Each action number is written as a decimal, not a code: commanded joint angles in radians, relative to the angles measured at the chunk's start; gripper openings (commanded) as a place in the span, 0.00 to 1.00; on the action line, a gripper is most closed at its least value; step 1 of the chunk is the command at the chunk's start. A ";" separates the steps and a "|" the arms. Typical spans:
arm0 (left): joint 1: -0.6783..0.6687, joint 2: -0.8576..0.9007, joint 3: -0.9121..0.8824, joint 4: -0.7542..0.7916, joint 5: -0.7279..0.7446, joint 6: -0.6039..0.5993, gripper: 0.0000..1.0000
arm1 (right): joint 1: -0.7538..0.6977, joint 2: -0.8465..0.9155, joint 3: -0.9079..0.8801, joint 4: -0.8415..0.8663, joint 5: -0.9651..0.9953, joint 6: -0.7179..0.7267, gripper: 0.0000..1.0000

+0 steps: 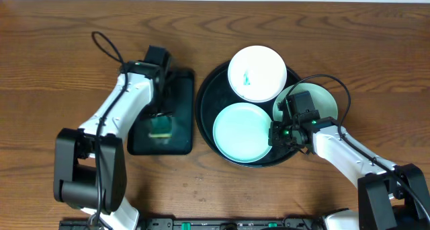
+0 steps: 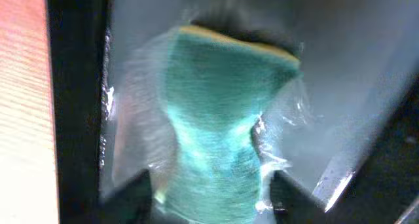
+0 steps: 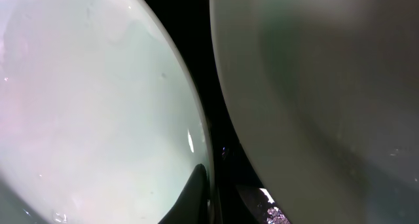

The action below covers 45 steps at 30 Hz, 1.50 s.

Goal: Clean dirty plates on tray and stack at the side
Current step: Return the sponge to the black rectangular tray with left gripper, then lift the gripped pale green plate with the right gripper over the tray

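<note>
Left gripper [image 2: 213, 199] is opening at the green sponge [image 2: 222, 106], over the small tray [image 1: 180, 144]. Right gripper [image 1: 277, 133] sits between two plates [image 1: 243, 131]; its grip I cannot tell.

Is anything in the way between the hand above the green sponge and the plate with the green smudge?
Nothing visible blocks it. The left gripper has released the sponge in the rectangular tray; between it and the smudged plate lie only that tray's edge, bare table and the low rim of the round tray.
</note>
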 commanded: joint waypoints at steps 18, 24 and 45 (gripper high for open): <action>0.041 -0.678 0.012 -0.039 0.143 0.039 0.80 | 0.043 -0.059 0.373 -0.289 0.072 -0.040 0.01; 0.041 -0.837 0.012 -0.039 0.143 0.038 0.80 | 0.146 -0.057 0.496 -0.163 0.115 -0.040 0.01; 0.041 -0.898 0.011 -0.039 0.144 0.038 0.81 | 0.652 0.124 0.496 0.427 0.772 -0.336 0.01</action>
